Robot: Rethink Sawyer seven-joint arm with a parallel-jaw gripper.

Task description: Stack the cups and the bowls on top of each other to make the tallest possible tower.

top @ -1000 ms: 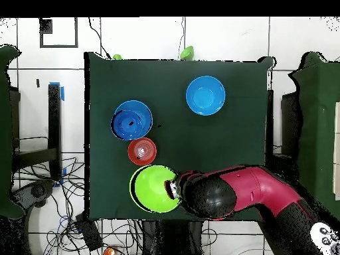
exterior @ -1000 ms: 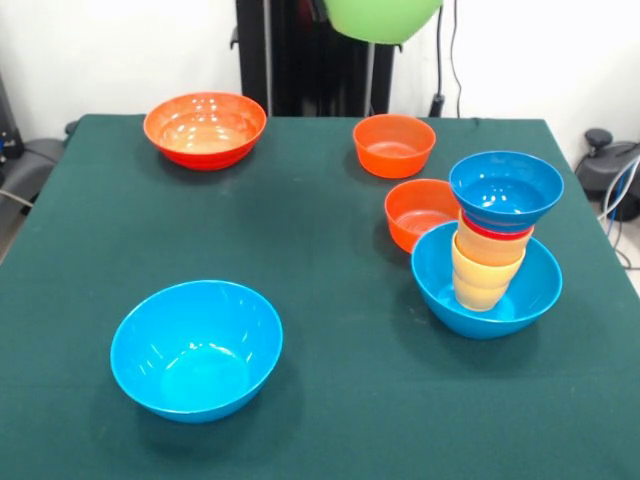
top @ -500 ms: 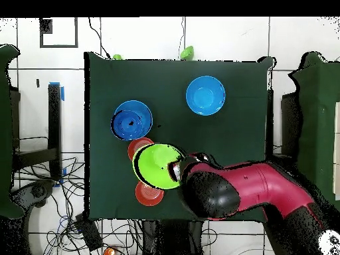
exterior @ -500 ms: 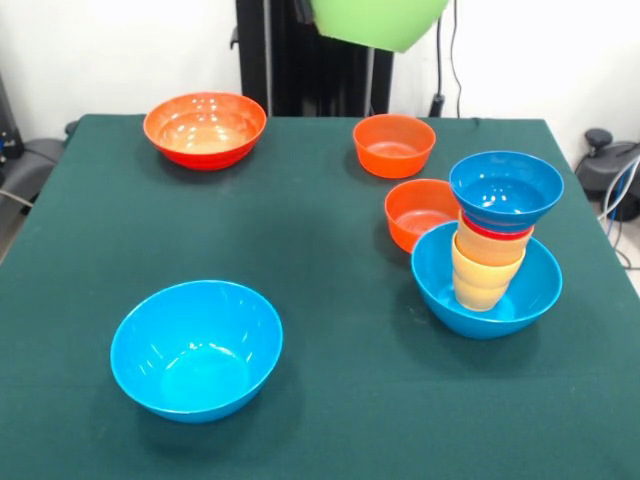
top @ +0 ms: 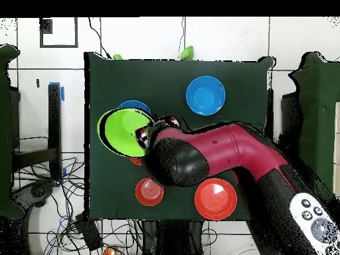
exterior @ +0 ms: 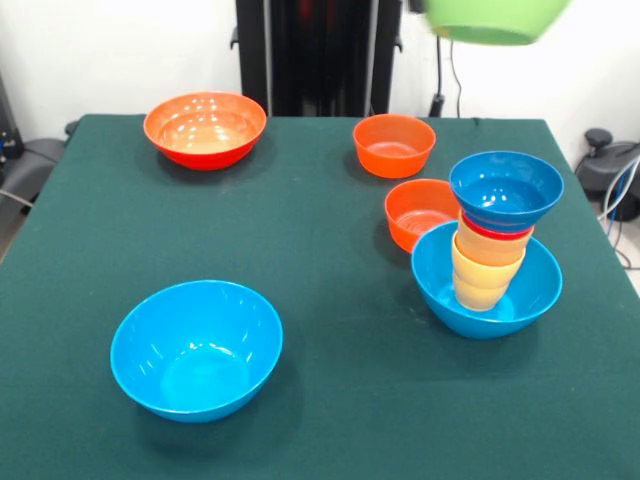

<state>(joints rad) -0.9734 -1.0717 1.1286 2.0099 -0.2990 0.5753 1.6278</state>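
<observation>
The tower stands at the right in the front view: a large light-blue bowl (exterior: 530,290) holds yellow-orange cups (exterior: 485,272), a red cup rim (exterior: 497,230) and a small dark blue bowl (exterior: 505,190) on top. The large green bowl (exterior: 495,18) hangs high above it, at the top edge. In the overhead view the green bowl (top: 123,131) covers most of the tower, whose light-blue rim (top: 135,104) peeks out. My gripper (top: 142,136) is shut on the green bowl's rim; it is hidden in the front view.
A second large light-blue bowl (exterior: 196,348) sits front left, also in the overhead view (top: 205,95). A large orange bowl (exterior: 205,128) sits far left. Two small orange bowls (exterior: 394,145) (exterior: 420,212) sit beside the tower. The arm (top: 219,159) spans the table.
My gripper has carried the green bowl from the robot-side edge of the table across to above the tower. The bowls on the table have not moved.
</observation>
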